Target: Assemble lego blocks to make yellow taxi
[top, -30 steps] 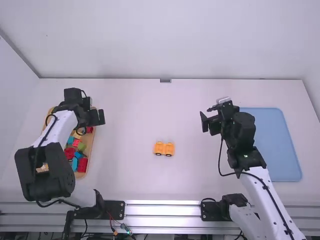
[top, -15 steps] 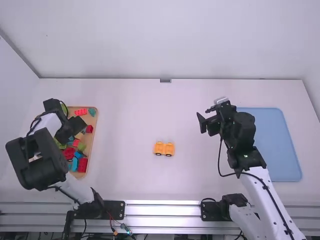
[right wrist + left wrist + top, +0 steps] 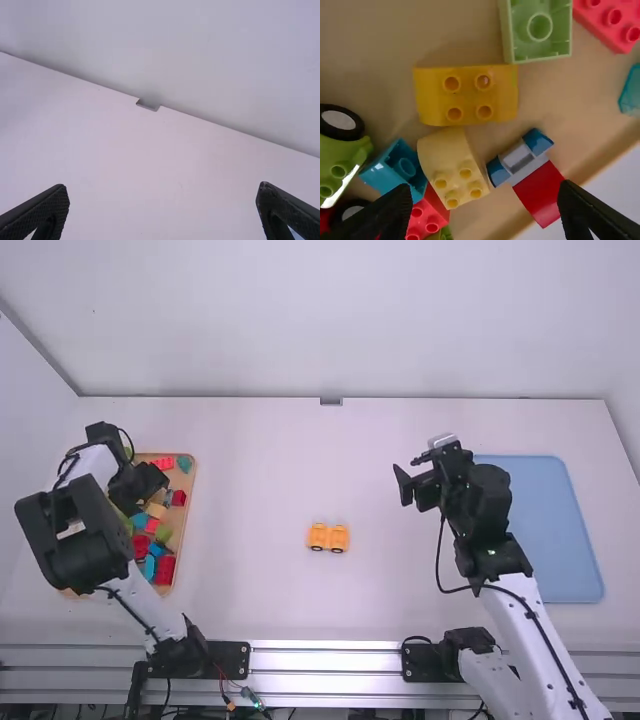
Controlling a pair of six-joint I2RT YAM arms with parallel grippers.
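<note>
The yellow block [image 3: 465, 95] is glossy plastic, the tray [image 3: 365, 45] wood-like — the counter [image 3: 250, 470] smooth, matt — the rail [image 3: 325, 655] shiny metal.

A pale counter [image 3: 250, 510] sits by a plain white back wall [image 3: 330, 320] and a left wall [image 3: 30, 440], in soft light.

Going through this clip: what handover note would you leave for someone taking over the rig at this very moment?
Left tool: open, nothing gripped, over the wooden tray.
Right tool: open, nothing gripped, above the table left of the blue tray.
Task pieces: the orange-yellow wheeled piece is on the table between the arms; a yellow four-stud block and a pale yellow one lie in the wooden tray.
Done: wheeled piece out on the table.
Left: probably pick a yellow block and press it on; which comes first, I cannot tell.
</note>
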